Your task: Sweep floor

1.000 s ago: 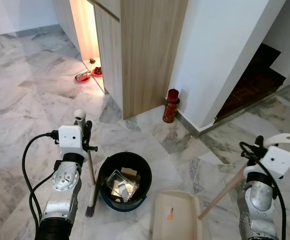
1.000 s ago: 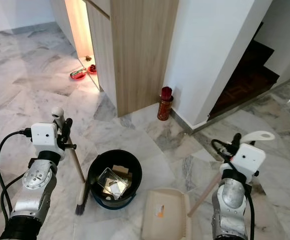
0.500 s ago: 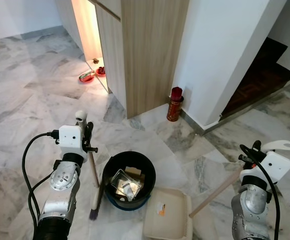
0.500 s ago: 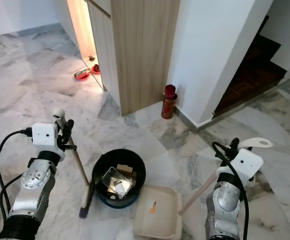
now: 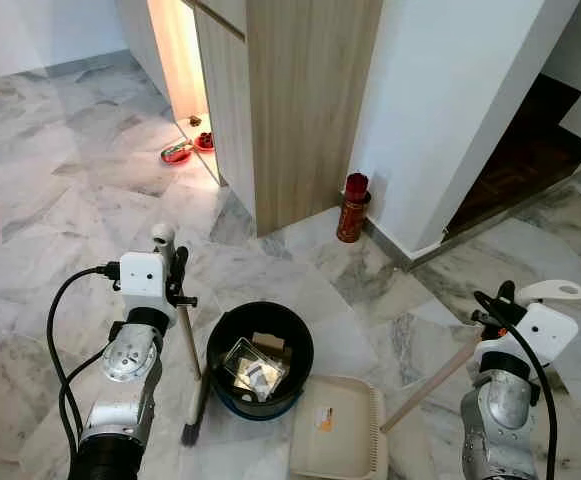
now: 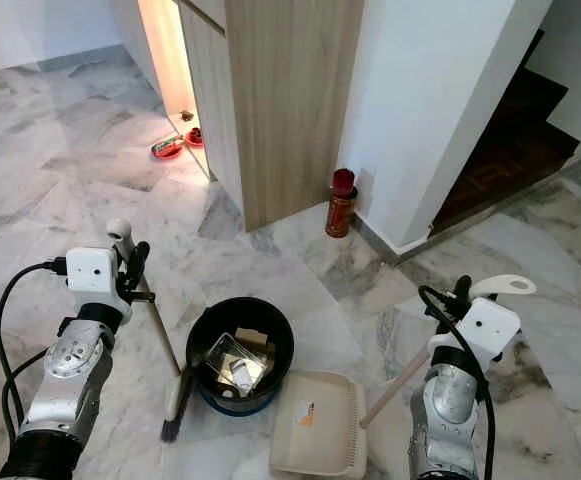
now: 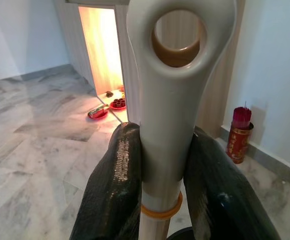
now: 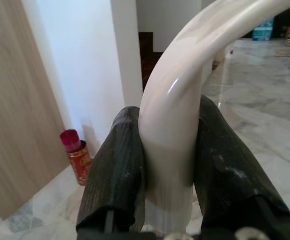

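My left gripper (image 7: pixel 162 165) is shut on the cream handle of a broom (image 5: pixel 188 345); its dark bristles (image 5: pixel 191 430) rest on the marble floor left of a black bin. My right gripper (image 8: pixel 167 150) is shut on the curved cream handle of a dustpan (image 8: pixel 184 75). The beige dustpan (image 5: pixel 338 442) lies flat on the floor just right of and nearer than the bin, its wooden shaft (image 5: pixel 430 380) slanting up to my right arm. The black bin (image 5: pixel 260 358) stands between my arms with clear wrappers and scraps inside.
A wooden cabinet (image 5: pixel 290 100) stands ahead, with a lit gap (image 5: pixel 175 60) and small red dishes (image 5: pixel 177 152) on the floor to its left. A red and gold canister (image 5: pixel 351 209) sits at the white wall's foot. Dark stairs (image 5: pixel 520 160) climb at the right.
The camera has moved slightly, so the scene sits a little differently. Over the second the dustpan slid left, closer to the bin. Both grips are unchanged.
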